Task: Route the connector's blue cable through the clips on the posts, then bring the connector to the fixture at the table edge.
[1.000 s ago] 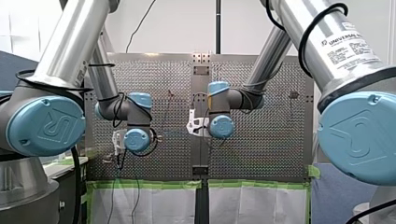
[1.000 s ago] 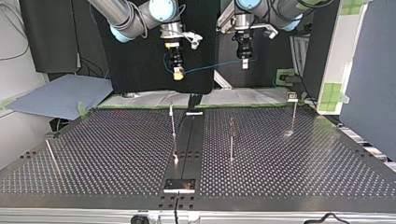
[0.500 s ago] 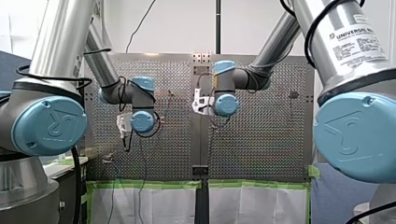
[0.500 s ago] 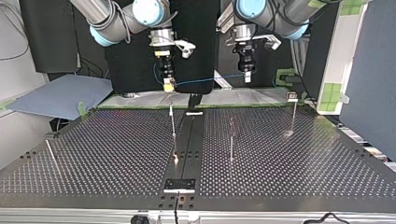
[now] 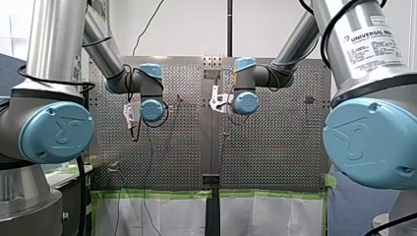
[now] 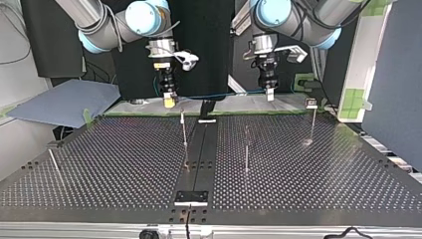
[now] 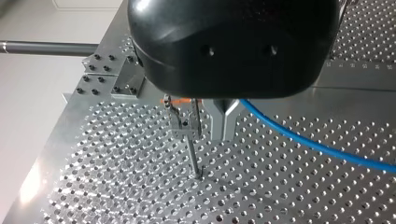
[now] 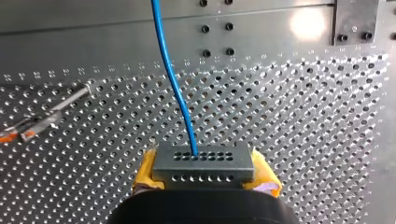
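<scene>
Over perforated board: right gripper (image 6: 169, 101) clamped connector (image 8: 203, 168); left gripper (image 6: 269, 94) pinched cable (image 7: 317, 147), strung between them.

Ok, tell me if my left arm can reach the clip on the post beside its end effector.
Probably yes: the left end effector hangs right beside the clip, blue cable in its grip, and nothing stands between them.
</scene>
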Tool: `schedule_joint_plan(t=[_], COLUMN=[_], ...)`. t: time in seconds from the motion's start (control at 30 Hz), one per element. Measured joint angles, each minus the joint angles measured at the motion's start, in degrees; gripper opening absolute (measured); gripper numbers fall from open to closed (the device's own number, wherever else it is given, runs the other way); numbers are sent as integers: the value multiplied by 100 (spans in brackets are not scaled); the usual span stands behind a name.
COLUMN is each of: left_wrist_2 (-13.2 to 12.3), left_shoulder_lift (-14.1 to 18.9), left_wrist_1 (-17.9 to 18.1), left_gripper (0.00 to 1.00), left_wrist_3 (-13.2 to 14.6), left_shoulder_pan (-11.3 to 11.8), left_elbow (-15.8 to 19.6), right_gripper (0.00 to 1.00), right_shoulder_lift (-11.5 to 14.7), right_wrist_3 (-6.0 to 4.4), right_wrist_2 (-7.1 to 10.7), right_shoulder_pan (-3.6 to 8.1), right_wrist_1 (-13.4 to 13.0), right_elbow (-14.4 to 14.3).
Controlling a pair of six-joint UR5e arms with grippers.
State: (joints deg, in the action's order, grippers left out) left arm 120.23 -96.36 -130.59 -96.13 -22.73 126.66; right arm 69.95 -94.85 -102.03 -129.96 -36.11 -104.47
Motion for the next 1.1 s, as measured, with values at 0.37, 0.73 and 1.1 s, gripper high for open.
schedule_joint_plan(t=[0.37,0.73,1.1], left_wrist_2=[-420,-594,-702], left_shoulder_lift=[-194,-269,-439], left_wrist_1=[-155,-349,-483], left_gripper=[0,0,0], left_wrist_3=[38,100,103], left_shoulder_pan=[174,342,448], left_elbow=[-287,-743,-1114], right_gripper=[0,0,0], right_shoulder_lift=[-148,-325,-335], right_wrist_3=[-31,-49,-50], right_wrist_2=[276,391,533], right_shoulder_pan=[176,207,311], right_wrist_1=[8,47,163], right_elbow=[186,536,764])
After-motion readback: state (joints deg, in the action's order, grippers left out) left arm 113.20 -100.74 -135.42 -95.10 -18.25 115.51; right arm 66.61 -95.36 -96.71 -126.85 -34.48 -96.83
